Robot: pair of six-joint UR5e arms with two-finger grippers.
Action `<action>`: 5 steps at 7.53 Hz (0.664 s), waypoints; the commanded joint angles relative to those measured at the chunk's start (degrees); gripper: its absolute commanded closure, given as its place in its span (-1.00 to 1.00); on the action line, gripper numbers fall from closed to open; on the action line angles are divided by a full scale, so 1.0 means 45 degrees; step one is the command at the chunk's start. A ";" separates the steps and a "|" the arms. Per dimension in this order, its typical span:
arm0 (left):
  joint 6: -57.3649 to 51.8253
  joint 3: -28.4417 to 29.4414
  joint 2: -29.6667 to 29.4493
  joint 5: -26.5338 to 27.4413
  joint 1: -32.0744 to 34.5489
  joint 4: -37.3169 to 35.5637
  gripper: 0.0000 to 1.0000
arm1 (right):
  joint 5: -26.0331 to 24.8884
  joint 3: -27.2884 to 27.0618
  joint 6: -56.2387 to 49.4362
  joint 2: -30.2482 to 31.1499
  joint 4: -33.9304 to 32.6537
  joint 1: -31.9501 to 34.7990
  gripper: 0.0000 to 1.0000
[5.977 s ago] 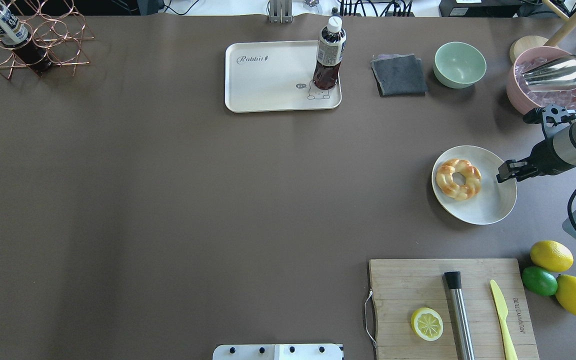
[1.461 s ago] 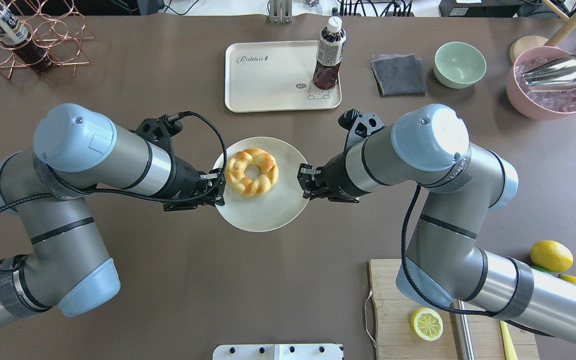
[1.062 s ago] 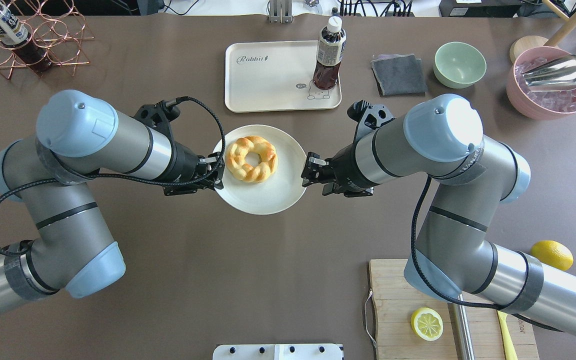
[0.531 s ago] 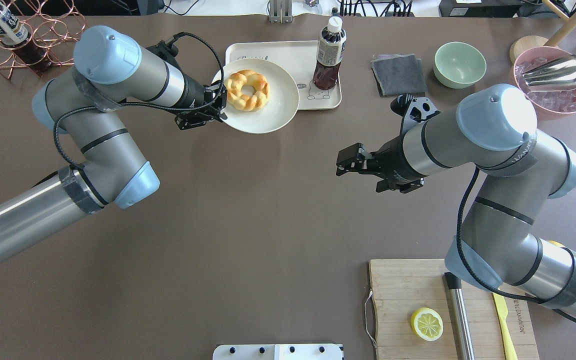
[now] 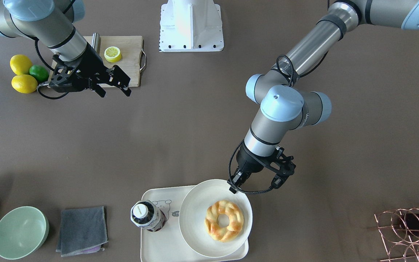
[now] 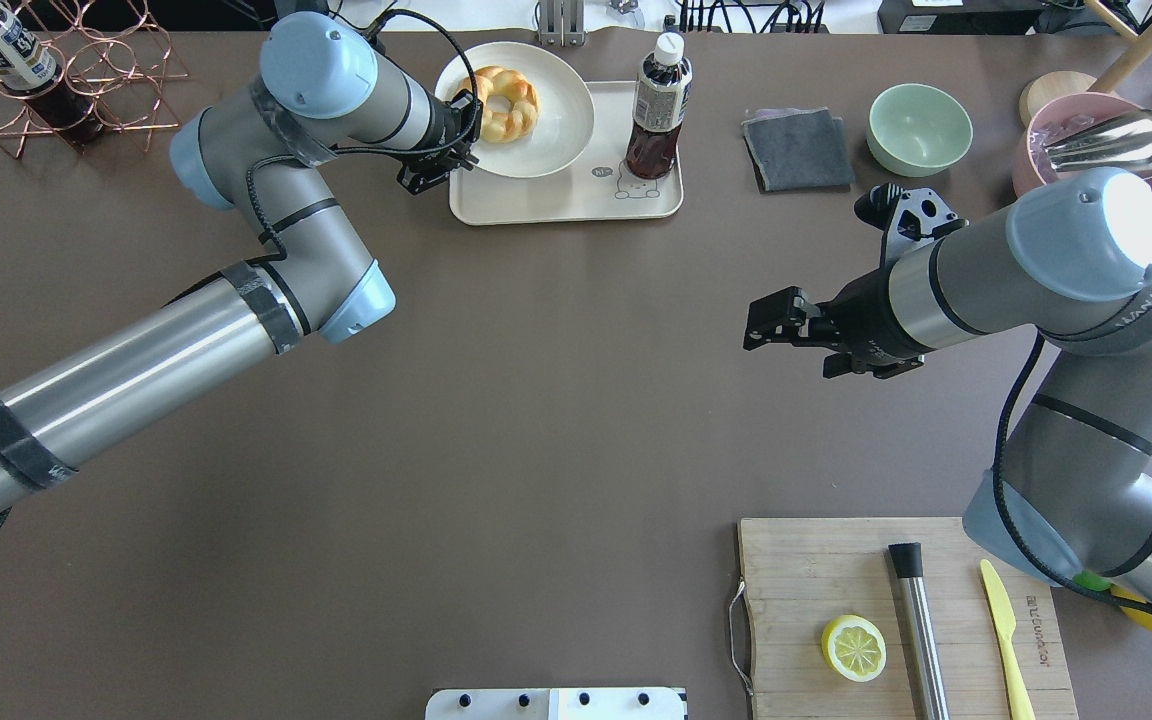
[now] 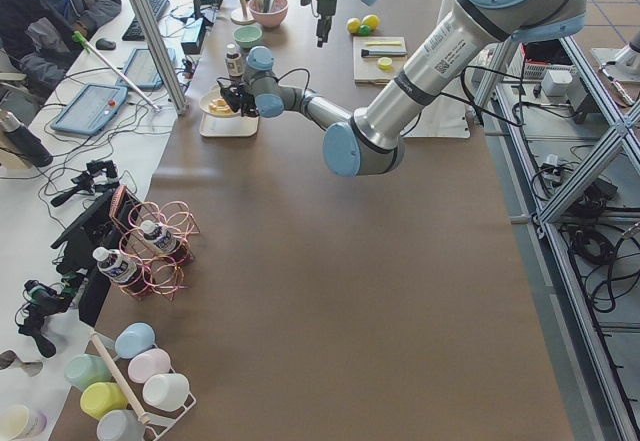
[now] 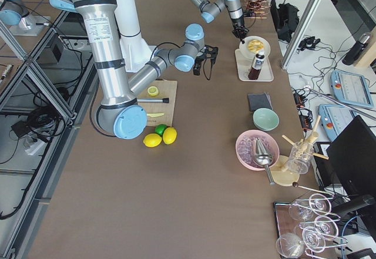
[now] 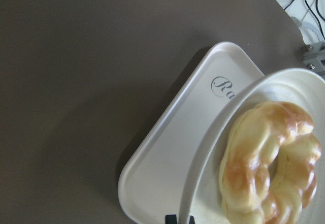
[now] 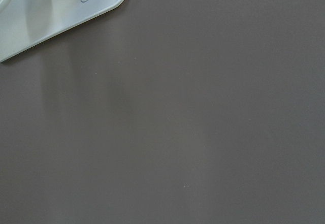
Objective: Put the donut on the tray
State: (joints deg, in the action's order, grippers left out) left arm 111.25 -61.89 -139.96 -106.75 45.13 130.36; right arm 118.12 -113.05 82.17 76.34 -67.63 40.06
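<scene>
Donut (image 5: 224, 220) on plate (image 5: 195, 203) over tray (image 5: 158, 251), front view; left gripper (image 5: 235, 185) pinches plate rim at donut's 12 o'clock. Overhead: right gripper (image 6: 758, 322), fingers spread, empty, well apart at 4 o'clock. Left wrist: donut toward 4 o'clock, left arm nearer.

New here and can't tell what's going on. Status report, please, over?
Copy: left jaws shut on plate rim; right jaws open, empty. The donut sits on plate, over the tray. One drink bottle stands on tray beside plate.

"Ra" in grey script on the tray (image 9: 170, 150)
</scene>
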 commanded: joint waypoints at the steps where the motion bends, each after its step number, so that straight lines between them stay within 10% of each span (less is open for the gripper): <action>1: 0.0783 0.1934 -0.0832 0.0985 -0.0282 0.1183 1.00 | 0.0040 -0.0015 -0.0425 0.0360 -0.0011 0.0161 -1.00; 4: 0.0805 0.1956 -0.0930 0.1261 -0.0653 0.1206 1.00 | 0.0040 0.0063 -0.0819 0.0478 0.0028 0.0181 -1.00; 5: 0.0708 0.1917 -0.0891 0.1242 -0.0674 0.1206 0.65 | 0.0040 0.0064 -0.0819 0.0497 0.0009 0.0200 -1.00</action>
State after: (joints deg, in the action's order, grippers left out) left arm 114.82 -53.14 -144.07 -101.24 42.63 135.73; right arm 118.33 -112.85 78.77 78.50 -67.51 40.84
